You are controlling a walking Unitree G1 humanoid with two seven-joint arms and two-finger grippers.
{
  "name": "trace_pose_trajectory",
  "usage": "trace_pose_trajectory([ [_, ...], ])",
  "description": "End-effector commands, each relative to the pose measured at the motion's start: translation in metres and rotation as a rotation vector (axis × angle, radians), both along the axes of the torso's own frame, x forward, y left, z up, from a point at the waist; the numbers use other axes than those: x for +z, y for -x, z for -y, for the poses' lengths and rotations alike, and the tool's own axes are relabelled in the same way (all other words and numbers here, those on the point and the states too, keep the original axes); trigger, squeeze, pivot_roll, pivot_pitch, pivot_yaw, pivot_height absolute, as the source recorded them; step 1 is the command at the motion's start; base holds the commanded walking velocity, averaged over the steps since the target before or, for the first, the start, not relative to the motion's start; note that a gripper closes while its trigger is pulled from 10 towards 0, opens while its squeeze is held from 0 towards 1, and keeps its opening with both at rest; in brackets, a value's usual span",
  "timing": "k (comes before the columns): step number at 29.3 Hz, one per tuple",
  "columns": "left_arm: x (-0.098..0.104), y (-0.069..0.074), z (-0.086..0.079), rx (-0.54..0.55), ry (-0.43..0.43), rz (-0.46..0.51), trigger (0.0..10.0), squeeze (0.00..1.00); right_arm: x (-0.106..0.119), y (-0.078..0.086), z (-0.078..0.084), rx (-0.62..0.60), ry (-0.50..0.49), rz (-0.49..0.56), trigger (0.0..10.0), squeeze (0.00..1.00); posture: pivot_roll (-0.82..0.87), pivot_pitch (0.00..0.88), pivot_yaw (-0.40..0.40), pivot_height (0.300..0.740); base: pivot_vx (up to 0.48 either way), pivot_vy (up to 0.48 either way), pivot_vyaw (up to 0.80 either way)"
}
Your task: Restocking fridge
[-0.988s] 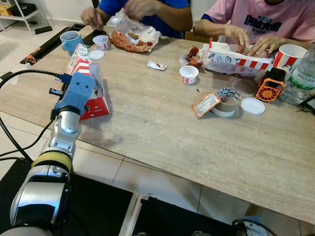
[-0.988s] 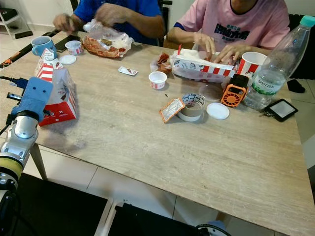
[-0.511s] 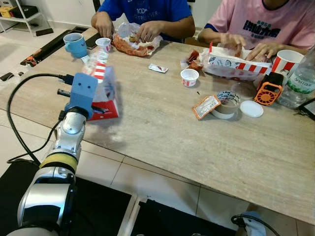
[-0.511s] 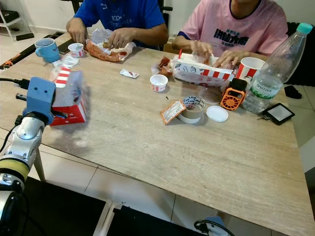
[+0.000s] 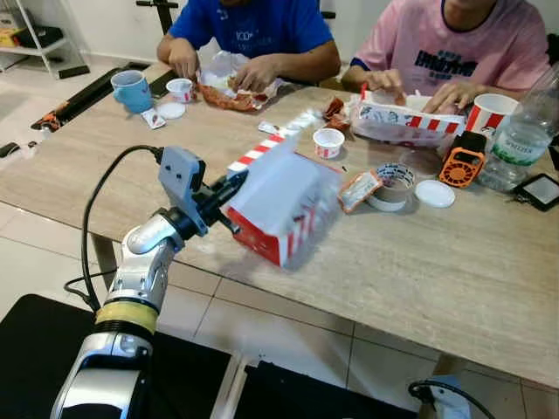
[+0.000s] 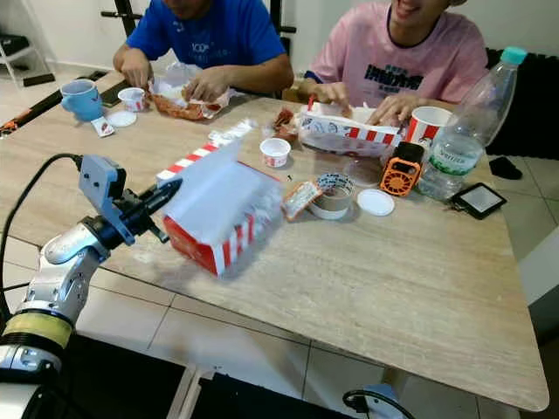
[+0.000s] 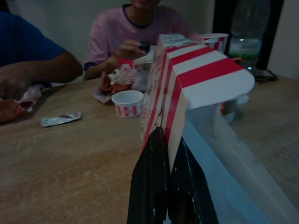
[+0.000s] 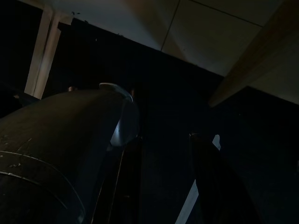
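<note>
A red-and-white striped cardboard food box (image 5: 284, 205) hangs tilted and blurred just above the wooden table (image 5: 419, 262), near its front edge. My left gripper (image 5: 229, 188) is shut on the box's striped top flap, reaching in from the left. In the left wrist view the black fingers (image 7: 154, 186) pinch that flap (image 7: 196, 79) edge-on. My right gripper (image 8: 166, 140) hangs idle in the dark below the table edge, fingers apart with nothing between them.
Two people sit at the far side, eating from wrappers and a striped tray (image 5: 410, 122). On the table are a blue mug (image 5: 131, 89), a sauce cup (image 5: 328, 141), a tape roll (image 5: 391, 185), an orange fan (image 5: 458, 164), a water bottle (image 5: 524, 140) and a paper cup (image 5: 489, 112).
The left gripper has lifted the striped box off the table's left side and swung it right toward the middle, tilting it. The camera has also shifted.
</note>
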State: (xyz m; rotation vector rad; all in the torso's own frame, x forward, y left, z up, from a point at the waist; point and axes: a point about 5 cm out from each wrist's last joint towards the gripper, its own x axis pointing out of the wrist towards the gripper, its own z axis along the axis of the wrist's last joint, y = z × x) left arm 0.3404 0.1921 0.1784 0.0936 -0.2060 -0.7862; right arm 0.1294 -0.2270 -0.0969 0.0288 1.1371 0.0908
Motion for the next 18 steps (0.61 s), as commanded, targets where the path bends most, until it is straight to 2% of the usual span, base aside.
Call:
trace_pose_trajectory([
  [1,-0.001,0.003,-0.013,0.003,-0.094,-0.004,3.1,0.00,-0.001,0.002,-0.002,0.004,0.000,-0.011,10.0,0.00,-0.04,0.066,0.008,0.740,0.000,0.000,0.00],
  [2,-0.001,0.002,-0.018,0.020,-0.154,0.000,4.1,0.00,-0.001,0.002,-0.003,-0.002,-0.002,-0.009,10.0,0.00,-0.04,0.075,0.011,0.740,0.000,0.000,0.00],
  [3,-0.001,0.002,-0.018,0.020,-0.154,0.000,4.1,0.00,-0.001,0.002,-0.003,-0.002,-0.002,-0.009,10.0,0.00,-0.04,0.075,0.011,0.740,0.000,0.000,0.00],
  [4,-0.002,0.002,-0.022,0.034,-0.209,0.006,3.9,0.00,-0.001,0.002,-0.003,-0.005,-0.003,-0.009,10.0,0.00,-0.04,0.072,0.013,0.740,0.000,0.000,0.00],
  [5,-0.003,0.002,-0.024,0.044,-0.262,0.012,4.2,0.00,-0.002,0.002,-0.004,-0.006,-0.004,-0.009,10.0,0.00,-0.04,0.074,0.014,0.740,0.000,0.000,0.00],
  [6,-0.003,0.002,-0.024,0.044,-0.262,0.012,4.2,0.00,-0.002,0.002,-0.004,-0.006,-0.004,-0.009,10.0,0.00,-0.04,0.074,0.014,0.740,0.000,0.000,0.00],
  [7,-0.003,0.000,-0.025,0.065,-0.313,0.030,10.0,0.00,-0.002,0.003,-0.004,-0.006,-0.005,-0.011,10.0,0.00,-0.04,0.075,0.015,0.740,0.000,0.000,0.00],
  [8,-0.003,0.000,-0.025,0.065,-0.313,0.030,10.0,0.00,-0.002,0.003,-0.004,-0.006,-0.005,-0.011,10.0,0.00,-0.04,0.075,0.015,0.740,0.000,0.000,0.00],
  [10,-0.002,-0.003,-0.020,0.094,-0.416,0.080,10.0,0.00,-0.003,0.005,-0.005,-0.004,-0.006,-0.016,10.0,0.00,-0.04,0.080,0.019,0.740,0.000,0.000,0.00],
  [11,-0.002,-0.003,-0.020,0.094,-0.416,0.080,10.0,0.00,-0.003,0.005,-0.005,-0.004,-0.006,-0.016,10.0,0.00,-0.04,0.080,0.019,0.740,0.000,0.000,0.00],
  [14,-0.002,-0.008,-0.003,0.077,-0.506,0.145,10.0,0.00,-0.004,0.007,-0.006,-0.008,-0.008,-0.020,10.0,0.00,-0.05,0.083,0.023,0.740,0.000,0.000,0.00],
  [18,0.003,-0.011,0.007,0.067,-0.501,0.184,10.0,0.00,-0.004,0.007,-0.006,-0.013,-0.009,-0.017,10.0,0.00,-0.05,0.084,0.024,0.740,0.000,0.000,0.00],
])
